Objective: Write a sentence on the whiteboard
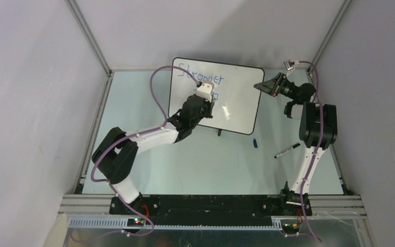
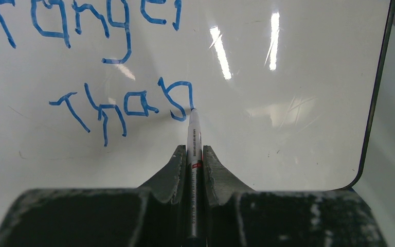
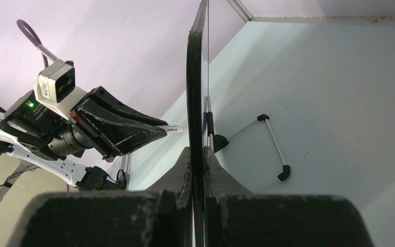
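Left wrist view first: the left gripper (image 2: 194,154) has its two dark, scuffed fingers pressed together on a slim marker (image 2: 194,128). The barrel is white with a small red band, and the tip touches the whiteboard (image 2: 298,134) right at the last stroke of "Than". That word sits under "Stranger" in the sentence (image 2: 114,60), thin wobbly blue lettering, the upper word's start cut off by the frame. From overhead the board stands on edge toward the back of the pale table (image 1: 200,164). It is glossy white with a thin black rim and rounded corners, and glare streaks cross its face. At its right edge the right gripper (image 1: 263,86) pinches the rim; its own camera looks along the board edge-on, clamped between the fingers, with a thin wire stand (image 3: 273,138) behind it. Nearer the arms, a small blue cap (image 1: 255,143) and a black pen (image 1: 287,151) lie on the table, apart from each other.
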Controlling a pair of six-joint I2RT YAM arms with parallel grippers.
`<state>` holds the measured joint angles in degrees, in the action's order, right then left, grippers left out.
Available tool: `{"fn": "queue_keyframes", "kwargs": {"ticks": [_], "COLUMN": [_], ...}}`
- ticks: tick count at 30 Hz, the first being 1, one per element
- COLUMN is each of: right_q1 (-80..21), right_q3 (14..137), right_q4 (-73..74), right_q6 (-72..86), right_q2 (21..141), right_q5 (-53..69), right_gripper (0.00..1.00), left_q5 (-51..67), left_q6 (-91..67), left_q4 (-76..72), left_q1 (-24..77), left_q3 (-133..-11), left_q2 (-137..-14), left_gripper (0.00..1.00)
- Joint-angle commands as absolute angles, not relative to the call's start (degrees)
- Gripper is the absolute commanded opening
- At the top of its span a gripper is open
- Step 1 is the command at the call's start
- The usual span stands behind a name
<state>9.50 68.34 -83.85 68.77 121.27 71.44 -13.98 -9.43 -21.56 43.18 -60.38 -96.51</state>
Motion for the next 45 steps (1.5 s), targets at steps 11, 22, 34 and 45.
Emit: {"fn": "queue_keyframes", "kwargs": {"ticks": [11,22,34,45], "right_q1": [9.4,9.4,9.1,9.1], "right_q3": [68.9,68.9,68.0,67.7], "right_q4": [-86.2,-86.3,-86.2,-86.2], "right_q6": [72.2,72.4,72.6,71.8], "right_q2": [116.8,116.6,116.2,115.9], "right_q5": [71.8,71.3,70.7,70.1], "right_gripper": [0.0,0.0,0.0,0.0], "left_q5": [-10.4,-14.3,-16.8,-21.4], "left_q6": [-9.6,-11.9,-17.9,-15.6], "left_q4": [-20.8,-14.8,-26.1,-29.1], "left_q1": [42.7,40.2,38.3,38.3], "left_q3": [-57.7,-51.9,-35.4,-32.2], "left_q2": [-84.8,-76.5,-69.5,-66.1], "left_gripper": [0.0,0.0,0.0,0.0]}}
